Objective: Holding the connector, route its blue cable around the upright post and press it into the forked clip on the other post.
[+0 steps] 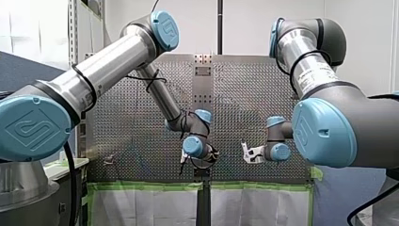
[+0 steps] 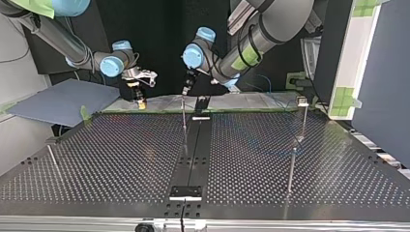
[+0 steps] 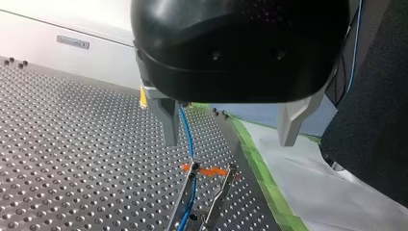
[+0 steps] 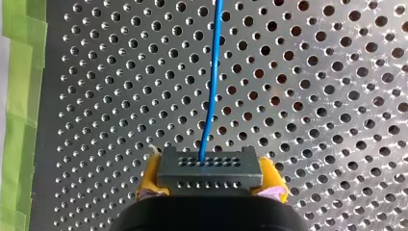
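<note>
My left silver-and-blue arm (image 1: 117,61) bends sharply at the elbow, wrist folded low. Its black metal-fingered gripper (image 3: 227,142) points down, jaws spread wide with nothing held. My right silver-and-blue arm (image 1: 320,94) reaches in from the opposite side. Its yellow-padded gripper (image 4: 210,185) also points down and is clamped on a dark grey rectangular connector (image 4: 210,166).

My left arm (image 1: 113,61) and my right arm (image 1: 307,59) are shiny silver tubes with round blue caps (image 1: 164,30). A black cable (image 1: 151,82) loops round my left arm. My left tool (image 3: 230,139) is black; my right tool (image 4: 211,180) has yellow pads (image 4: 150,175).
</note>
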